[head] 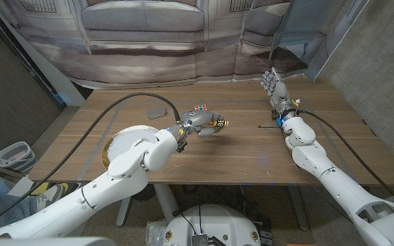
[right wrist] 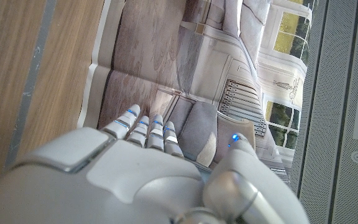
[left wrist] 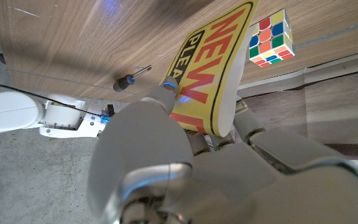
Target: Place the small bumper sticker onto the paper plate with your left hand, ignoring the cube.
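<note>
- The left hand (head: 198, 126) pinches the small bumper sticker (left wrist: 219, 65) between thumb and fingers, holding it above the counter (head: 252, 147), likely so it can be carried to the paper plate (head: 115, 145).
- The plate sits near the counter's left edge; the left forearm covers much of it.
- The cube (left wrist: 271, 38) stands just beyond the sticker, untouched.
- The right hand (head: 273, 86) waits far right with fingers apart, holding nothing.
- The sticker's lettering is cut off; a small dark tool (left wrist: 132, 79) is hard to identify.

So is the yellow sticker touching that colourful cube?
Apart. In the left wrist view, bare wood shows between the sticker, held by the left hand, and the cube.
</note>
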You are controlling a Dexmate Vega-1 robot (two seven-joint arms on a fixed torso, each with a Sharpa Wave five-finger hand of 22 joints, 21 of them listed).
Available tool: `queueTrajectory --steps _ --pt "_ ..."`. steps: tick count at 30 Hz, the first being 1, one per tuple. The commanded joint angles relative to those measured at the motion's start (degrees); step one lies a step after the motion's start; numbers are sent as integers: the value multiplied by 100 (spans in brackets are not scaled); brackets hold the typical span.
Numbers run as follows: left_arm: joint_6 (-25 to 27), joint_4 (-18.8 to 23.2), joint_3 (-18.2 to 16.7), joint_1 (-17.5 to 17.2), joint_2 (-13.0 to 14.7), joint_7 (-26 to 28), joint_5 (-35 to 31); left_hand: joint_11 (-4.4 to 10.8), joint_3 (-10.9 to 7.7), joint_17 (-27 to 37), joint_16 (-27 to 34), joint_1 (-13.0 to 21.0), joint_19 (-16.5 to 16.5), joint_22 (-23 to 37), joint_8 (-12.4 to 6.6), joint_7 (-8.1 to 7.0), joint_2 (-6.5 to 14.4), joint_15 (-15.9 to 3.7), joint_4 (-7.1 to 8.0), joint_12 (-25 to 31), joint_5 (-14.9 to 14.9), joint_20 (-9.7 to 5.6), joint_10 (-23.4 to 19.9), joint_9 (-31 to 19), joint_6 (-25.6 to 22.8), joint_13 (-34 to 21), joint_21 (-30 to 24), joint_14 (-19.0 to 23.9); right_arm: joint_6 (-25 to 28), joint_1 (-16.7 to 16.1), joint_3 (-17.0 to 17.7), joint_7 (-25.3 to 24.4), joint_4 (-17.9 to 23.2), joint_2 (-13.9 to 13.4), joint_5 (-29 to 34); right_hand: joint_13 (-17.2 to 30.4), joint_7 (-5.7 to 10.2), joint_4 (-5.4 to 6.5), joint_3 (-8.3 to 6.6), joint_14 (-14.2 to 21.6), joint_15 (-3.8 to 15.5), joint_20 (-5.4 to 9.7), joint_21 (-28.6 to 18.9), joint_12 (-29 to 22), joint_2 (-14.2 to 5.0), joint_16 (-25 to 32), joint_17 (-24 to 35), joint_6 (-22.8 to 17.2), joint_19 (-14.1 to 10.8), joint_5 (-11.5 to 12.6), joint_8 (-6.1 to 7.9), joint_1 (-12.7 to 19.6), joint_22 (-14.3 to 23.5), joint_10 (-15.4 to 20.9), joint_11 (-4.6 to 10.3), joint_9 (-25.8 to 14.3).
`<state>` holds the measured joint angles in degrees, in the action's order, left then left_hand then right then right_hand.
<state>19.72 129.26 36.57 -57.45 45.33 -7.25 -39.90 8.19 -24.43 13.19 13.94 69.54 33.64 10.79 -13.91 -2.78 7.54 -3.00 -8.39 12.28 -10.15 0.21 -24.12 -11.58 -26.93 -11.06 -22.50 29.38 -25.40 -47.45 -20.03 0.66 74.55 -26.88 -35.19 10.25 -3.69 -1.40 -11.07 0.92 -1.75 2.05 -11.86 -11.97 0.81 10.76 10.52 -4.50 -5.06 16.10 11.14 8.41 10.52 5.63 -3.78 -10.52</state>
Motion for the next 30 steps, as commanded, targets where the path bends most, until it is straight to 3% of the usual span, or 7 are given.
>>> queueTrajectory --steps 1,30 --pt "118 236 -109 -117 139 -82 -101 -8 -16 22 -31 -27 29 21 29 6 -41 -325 45 -11 2 28 -35 -15 -58 -30 -50 41 -22 20 -9 44 -56 17 -17 20 25 -25 3 32 -35 56 11 15 -57 1 13 -12 -66 -2 -3 4 18 39 -18 -10" --pt "508 751 -474 -694 405 95 -247 10 -7 37 -54 -43 30 18 49 -10 -63 -339 49 -33 6 37 -41 -17 -77 -32 -67 66 23 -1 -47 35 59 8 7 20 15 -36 17 33 -37 63 12 17 -63 2 15 -12 -68 -11 -3 6 18 35 -4 -10"
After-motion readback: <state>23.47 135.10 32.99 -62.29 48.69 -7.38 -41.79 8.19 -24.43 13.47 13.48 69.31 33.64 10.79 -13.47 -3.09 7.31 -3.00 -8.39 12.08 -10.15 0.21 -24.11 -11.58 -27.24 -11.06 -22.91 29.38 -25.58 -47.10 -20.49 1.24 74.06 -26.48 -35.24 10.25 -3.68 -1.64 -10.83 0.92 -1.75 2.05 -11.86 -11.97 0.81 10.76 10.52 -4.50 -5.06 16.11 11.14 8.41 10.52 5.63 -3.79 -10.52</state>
